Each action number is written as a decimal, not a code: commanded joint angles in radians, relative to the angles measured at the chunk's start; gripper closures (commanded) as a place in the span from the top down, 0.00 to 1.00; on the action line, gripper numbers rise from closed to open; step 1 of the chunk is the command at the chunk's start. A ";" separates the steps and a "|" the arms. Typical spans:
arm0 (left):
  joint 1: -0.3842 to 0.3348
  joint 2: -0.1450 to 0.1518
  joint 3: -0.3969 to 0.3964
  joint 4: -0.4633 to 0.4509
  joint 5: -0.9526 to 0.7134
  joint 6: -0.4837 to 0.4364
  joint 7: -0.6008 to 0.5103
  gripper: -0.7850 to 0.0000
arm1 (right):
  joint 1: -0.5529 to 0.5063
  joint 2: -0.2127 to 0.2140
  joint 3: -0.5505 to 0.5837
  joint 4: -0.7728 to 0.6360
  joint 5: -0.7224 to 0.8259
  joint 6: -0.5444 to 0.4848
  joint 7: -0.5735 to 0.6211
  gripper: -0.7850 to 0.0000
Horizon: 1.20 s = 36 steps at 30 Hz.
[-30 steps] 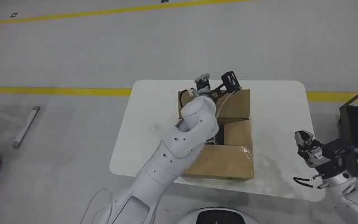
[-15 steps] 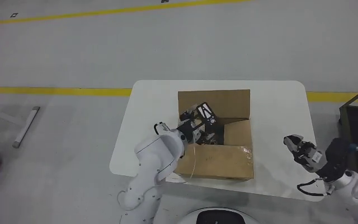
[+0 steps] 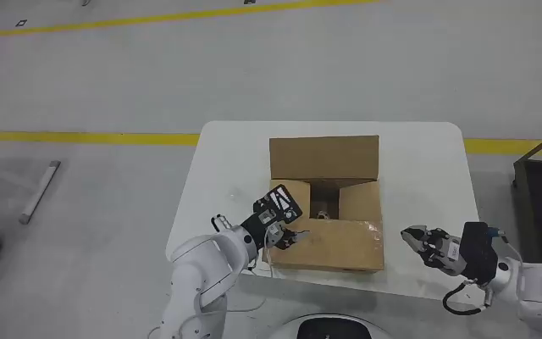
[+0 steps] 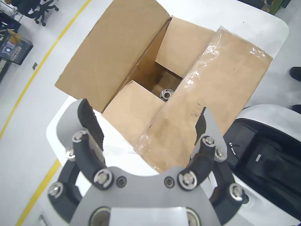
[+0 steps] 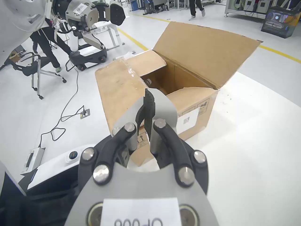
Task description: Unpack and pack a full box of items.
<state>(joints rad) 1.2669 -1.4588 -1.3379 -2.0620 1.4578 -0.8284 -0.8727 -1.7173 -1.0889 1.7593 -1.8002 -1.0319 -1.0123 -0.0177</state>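
An open cardboard box (image 3: 326,212) stands in the middle of the white table (image 3: 423,161), its flaps spread. Through the opening a small metal part (image 4: 166,94) lies on the box's bottom. My left gripper (image 3: 284,222) hovers open over the box's near left corner, nothing between its fingers (image 4: 88,118); in the right wrist view the left gripper (image 5: 105,28) hangs above the taped flap (image 5: 117,83). My right gripper (image 3: 409,236) is shut and empty, low over the table just right of the box (image 5: 188,55), pointing at its side wall.
A taped near flap (image 4: 211,83) lies folded inward over the near half of the box's top. A tall far flap (image 3: 323,157) stands up at the back. Bare table lies left and right of the box. A dark cabinet (image 3: 529,178) stands off the table's right edge.
My left arm has pulled back from the box's far flap to its near left corner. My right gripper has swung in toward the box's right side.
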 commanded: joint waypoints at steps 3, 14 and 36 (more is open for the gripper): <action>0.000 0.000 0.000 0.000 0.000 0.000 0.001 1.00 | 0.000 0.000 0.000 0.000 0.000 0.000 0.000 0.00; 0.000 0.000 0.000 0.000 0.000 0.000 0.001 1.00 | 0.119 0.028 -0.106 0.008 0.433 0.148 0.528 0.00; 0.000 0.000 0.000 0.000 0.000 0.000 0.001 1.00 | 0.265 0.082 -0.146 0.011 0.933 0.333 1.057 0.00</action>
<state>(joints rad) 1.2667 -1.4590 -1.3378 -2.0618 1.4573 -0.8280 -0.8722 -1.4512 -1.0071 1.6135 -1.7779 -0.0607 -0.6851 1.0519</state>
